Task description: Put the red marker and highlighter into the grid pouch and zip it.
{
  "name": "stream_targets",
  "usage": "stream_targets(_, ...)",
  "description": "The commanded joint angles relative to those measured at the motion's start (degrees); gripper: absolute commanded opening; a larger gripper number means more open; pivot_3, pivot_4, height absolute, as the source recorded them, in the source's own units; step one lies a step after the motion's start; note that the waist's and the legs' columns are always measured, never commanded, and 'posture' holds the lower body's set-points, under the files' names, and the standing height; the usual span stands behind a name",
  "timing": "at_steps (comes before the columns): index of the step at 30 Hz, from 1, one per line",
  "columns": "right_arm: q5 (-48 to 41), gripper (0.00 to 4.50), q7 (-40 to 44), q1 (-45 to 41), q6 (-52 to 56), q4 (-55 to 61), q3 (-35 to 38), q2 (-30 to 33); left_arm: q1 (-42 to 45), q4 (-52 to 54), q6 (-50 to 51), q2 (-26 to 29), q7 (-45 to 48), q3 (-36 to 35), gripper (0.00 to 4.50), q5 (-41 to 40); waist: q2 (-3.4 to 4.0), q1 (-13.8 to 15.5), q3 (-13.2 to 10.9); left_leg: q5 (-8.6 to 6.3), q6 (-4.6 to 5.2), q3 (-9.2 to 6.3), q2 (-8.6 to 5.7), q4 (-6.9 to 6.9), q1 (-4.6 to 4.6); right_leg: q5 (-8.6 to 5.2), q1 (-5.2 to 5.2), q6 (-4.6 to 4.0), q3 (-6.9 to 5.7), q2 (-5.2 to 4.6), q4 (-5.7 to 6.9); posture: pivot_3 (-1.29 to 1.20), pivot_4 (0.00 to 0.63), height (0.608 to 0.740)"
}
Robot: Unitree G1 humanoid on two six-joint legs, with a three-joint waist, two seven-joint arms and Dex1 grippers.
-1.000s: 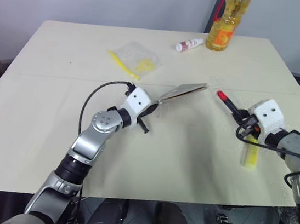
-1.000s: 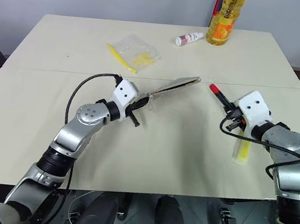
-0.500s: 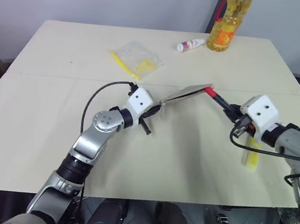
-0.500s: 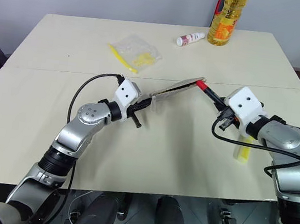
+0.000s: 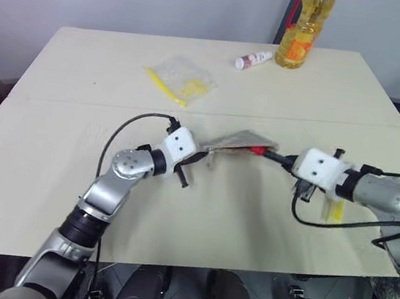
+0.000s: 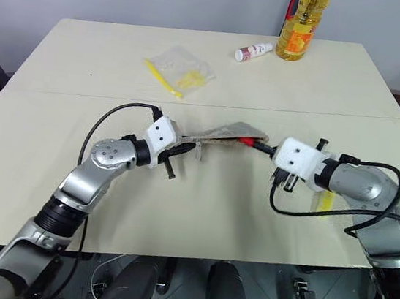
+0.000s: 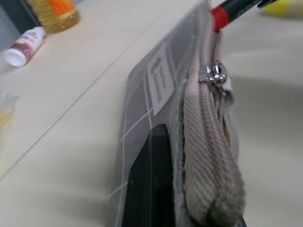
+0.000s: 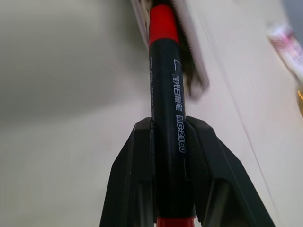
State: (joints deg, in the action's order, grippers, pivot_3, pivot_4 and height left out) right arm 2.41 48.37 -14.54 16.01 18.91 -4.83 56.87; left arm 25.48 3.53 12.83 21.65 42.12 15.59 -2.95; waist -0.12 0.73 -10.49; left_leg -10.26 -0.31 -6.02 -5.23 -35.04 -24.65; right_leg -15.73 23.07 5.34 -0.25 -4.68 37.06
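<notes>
Red marker [image 8: 163,118], slim dark barrel with white print, is being clamped between the black fingers of the right gripper [image 6: 273,151]; its red cap end is being pushed at the zipper mouth of the grid pouch [image 6: 226,132]. The pouch, flat grey fabric with white grid lines, a white label and ribbed beige zipper tape, is being held off the table [image 5: 74,155] by the left gripper [image 5: 201,153], pinched shut on its end. The blocky yellow highlighter [image 5: 336,211] is lying on the tabletop beside the right arm.
</notes>
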Motion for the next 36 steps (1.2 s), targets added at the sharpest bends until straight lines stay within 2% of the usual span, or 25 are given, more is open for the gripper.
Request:
stream_targets(1, 2.06, 0.37, 1.67, -2.78, -3.34, 3.64, -3.77, -1.66, 0.99, 2.06, -2.14, 0.65, 4.78, 1.34, 0.00, -1.79, 0.00, 0.01, 0.00, 0.00, 0.00, 0.00, 0.00, 0.00, 0.00, 0.00, 0.00, 0.00, 0.01, -0.01, -0.01, 0.00, 0.150, 0.740)
stream_targets(8, 3.02, 0.37, 3.09, -5.15, -2.75, 4.14, -6.47, -5.22, 0.92, 2.95, -1.46, 1.59, 9.09, 1.77, 0.00, -2.49, -0.01, 0.07, -0.01, 0.00, 0.00, -0.02, 0.00, -0.01, -0.02, -0.01, 0.00, -0.01, 0.00, -0.02, -0.02, 0.00, 0.150, 0.740)
stream_targets(10, 2.41, 1.45, 2.89, -5.24, -1.38, 4.04, -5.15, -5.74, 0.86, 3.06, -1.12, 1.56, 9.12, 1.63, 0.00, -2.32, -0.01, 0.05, -0.01, 0.00, 0.00, -0.03, -0.01, -0.02, -0.03, 0.00, 0.00, -0.01, 0.00, -0.02, -0.02, 0.00, 0.150, 0.740)
stream_targets(11, 1.61, 1.74, 3.00, -5.19, -0.41, 4.11, -4.13, -5.83, 0.81, 3.04, -0.89, 1.56, 8.97, 1.52, 0.00, -2.14, -0.01, 0.04, -0.01, 0.00, 0.00, -0.03, -0.01, -0.02, -0.03, 0.00, 0.01, -0.01, 0.00, -0.02, -0.02, 0.00, 0.150, 0.740)
stream_targets(15, -2.84, 3.81, 3.02, -3.61, 3.53, 5.07, 1.94, -6.04, 0.37, 3.26, 1.65, 0.40, 7.62, -0.15, 0.00, -3.45, -0.01, 0.09, -0.01, 0.00, 0.00, -0.03, -0.01, -0.02, -0.03, 0.00, 0.01, 0.00, 0.00, -0.02, -0.01, 0.00, 0.150, 0.740)
stream_targets(21, -14.31, 3.81, 1.00, 3.19, 15.71, 7.31, 17.85, -8.46, 0.62, 2.36, 5.50, -3.08, 2.45, -1.92, 0.00, -4.06, -0.03, 0.19, -0.02, -0.01, 0.03, -0.05, -0.02, -0.04, -0.06, 0.06, 0.00, 0.14, -0.01, -0.02, -0.01, 0.00, 0.150, 0.740)
stream_targets(28, -14.56, 3.81, -12.65, 11.18, 33.78, 5.07, 31.42, -14.41, 2.72, -2.72, 3.65, -7.64, -0.80, 0.16, 0.00, -2.23, -0.03, 0.46, 0.00, -0.01, 0.03, -0.06, -0.02, -0.10, -0.06, 0.08, -0.02, 0.15, -0.02, -0.02, 0.03, 0.00, 0.150, 0.740)
stream_targets(32, -15.36, 3.81, -19.90, 13.36, 44.20, 9.46, 36.56, -20.09, 4.37, -6.52, 0.27, -9.50, -0.63, 1.40, 0.00, -1.14, 0.06, 1.02, 0.06, -0.01, 0.03, -0.02, -0.02, -0.09, -0.06, 0.07, 0.02, 0.13, 0.01, -0.02, 0.04, 0.00, 0.150, 0.740)
stream_targets(36, -14.39, 3.81, -25.88, 16.19, 49.98, 13.84, 36.65, -25.91, 5.98, -10.56, -3.03, -11.21, -0.65, 2.34, 0.00, -0.22, 0.10, 1.50, 0.08, -0.01, 0.03, -0.03, -0.01, -0.09, -0.06, 0.07, 0.03, 0.13, 0.01, 0.00, 0.07, 0.00, 0.150, 0.740)
